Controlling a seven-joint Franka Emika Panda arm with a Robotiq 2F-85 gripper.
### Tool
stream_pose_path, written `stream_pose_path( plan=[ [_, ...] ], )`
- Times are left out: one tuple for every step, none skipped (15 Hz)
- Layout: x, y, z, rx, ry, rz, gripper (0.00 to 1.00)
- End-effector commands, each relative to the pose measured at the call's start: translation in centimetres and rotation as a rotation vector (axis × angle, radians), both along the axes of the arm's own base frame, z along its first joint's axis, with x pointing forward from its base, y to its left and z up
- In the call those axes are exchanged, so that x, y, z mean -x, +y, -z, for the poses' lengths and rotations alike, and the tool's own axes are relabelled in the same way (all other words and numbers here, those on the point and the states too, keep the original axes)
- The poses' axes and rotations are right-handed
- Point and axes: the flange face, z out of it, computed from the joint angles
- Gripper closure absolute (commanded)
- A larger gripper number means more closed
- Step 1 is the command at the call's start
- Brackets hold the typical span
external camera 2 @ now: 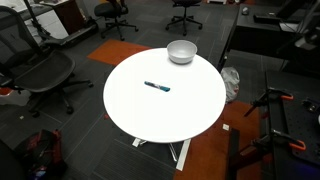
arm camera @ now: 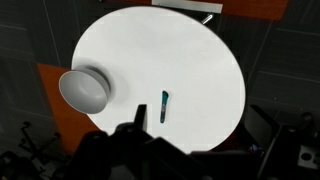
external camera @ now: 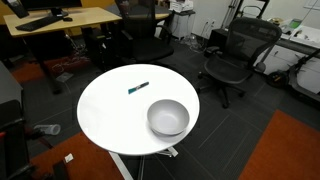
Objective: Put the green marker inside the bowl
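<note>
The green marker (external camera: 138, 89) is a slim teal stick lying flat on the round white table (external camera: 110, 110). It also shows in an exterior view (external camera 2: 157, 87) and in the wrist view (arm camera: 164, 105). The grey-white bowl (external camera: 168, 117) stands upright and empty near the table's edge, a short way from the marker; it also shows in an exterior view (external camera 2: 181, 51) and in the wrist view (arm camera: 84, 90). My gripper (arm camera: 140, 140) shows in the wrist view and at the edge of both exterior views, as a dark blurred shape high above the table. Nothing is between its fingers, and they are open, though their exact spacing is unclear.
Black office chairs (external camera: 236, 55) stand around the table, and a wooden desk (external camera: 60, 18) is behind it. Orange carpet patches (external camera: 290, 150) lie on the dark floor. Another chair (external camera 2: 45, 75) and dark equipment stands (external camera 2: 270, 110) are close to the table.
</note>
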Motion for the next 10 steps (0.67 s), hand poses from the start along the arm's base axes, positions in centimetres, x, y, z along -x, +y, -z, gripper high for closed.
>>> stream_pose_path(
  plan=[
    [-4.2, -1.3, -0.1, -0.027, -0.01, -0.003, 0.0],
    [-5.2, -1.5, 0.0, -0.04, -0.027, -0.004, 0.0],
    [-6.2, -1.8, 0.1, -0.041, -0.035, 0.0, 0.0],
    [-7.4, -1.9, 0.3, -0.058, -0.038, -0.004, 0.0],
    [-8.6, -2.2, 0.5, -0.069, -0.041, -0.004, 0.0],
    [-9.8, -2.5, 0.9, -0.082, -0.039, 0.0, 0.0],
    [-10.9, -2.7, 1.3, -0.094, -0.035, 0.0, 0.0],
    [-12.0, -3.0, 1.8, -0.108, -0.033, 0.008, 0.0],
    [-13.3, -3.4, 2.4, -0.115, -0.028, 0.01, 0.0],
    [-14.5, -3.8, 3.3, -0.126, -0.024, 0.017, 0.0]
  ],
)
